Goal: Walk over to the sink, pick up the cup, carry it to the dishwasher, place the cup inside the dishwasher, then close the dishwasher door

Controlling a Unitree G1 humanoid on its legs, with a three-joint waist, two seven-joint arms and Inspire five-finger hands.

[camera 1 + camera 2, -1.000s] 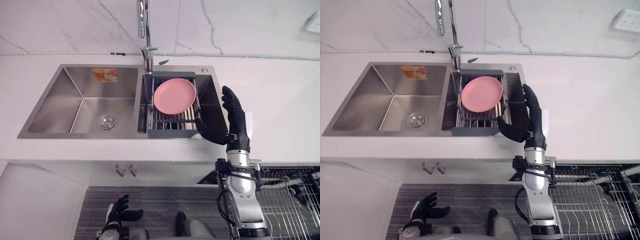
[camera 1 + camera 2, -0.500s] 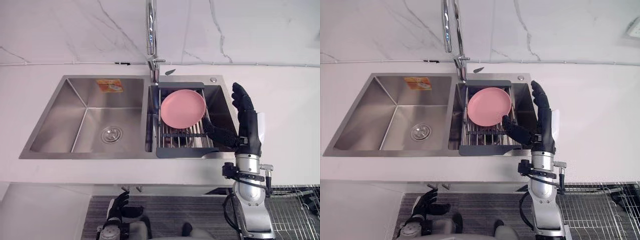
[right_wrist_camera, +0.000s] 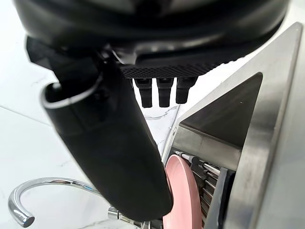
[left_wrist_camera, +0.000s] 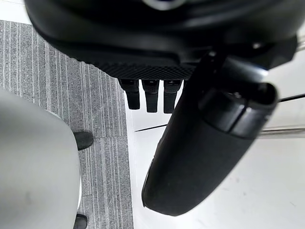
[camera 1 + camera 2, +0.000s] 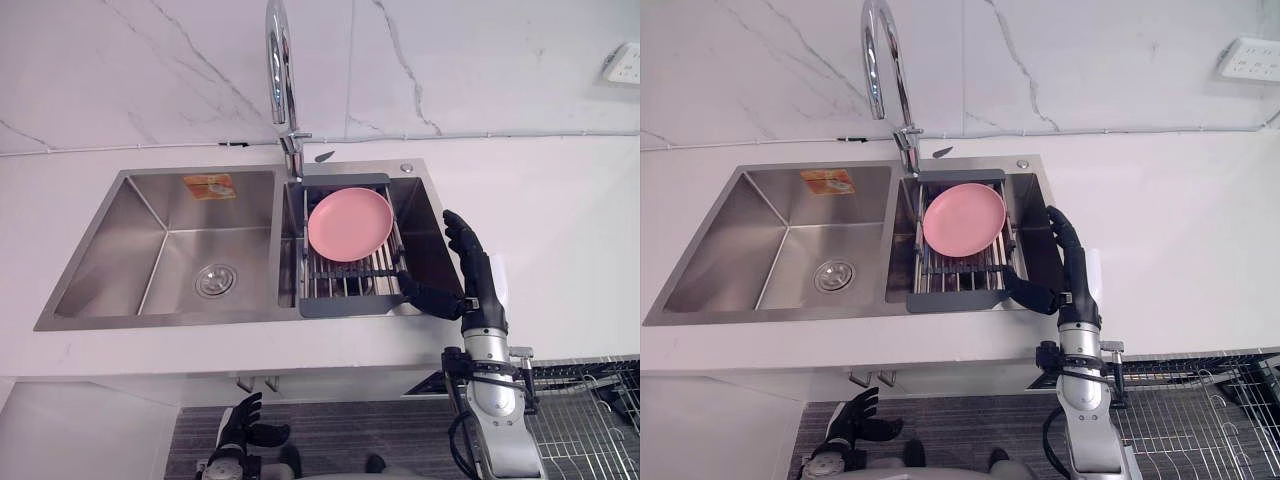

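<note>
Sink [image 5: 160, 215] holds a pink plate [image 5: 350, 224] on a rack [image 5: 350, 306] in its right basin. Right hand [image 5: 479, 282] hovers over that basin's right rim, just beside the rack, fingers straight and together, thumb spread toward the rack's corner, holding nothing. Left hand [image 5: 238, 430] hangs low above the floor [image 5: 350, 430], fingers loosely spread

A white marble wall [image 5: 480, 60] with thin grey veins rose behind a pale bench [image 5: 570, 210]. A white socket plate [image 5: 1247, 57] sat on the wall at the far right. A thin dark line [image 5: 520, 132] ran where wall met bench. Below the bench were white cabinet fronts [image 5: 80, 430] with small metal handles [image 5: 246, 383], over grey ribbed flooring [image 5: 350, 430].
</note>
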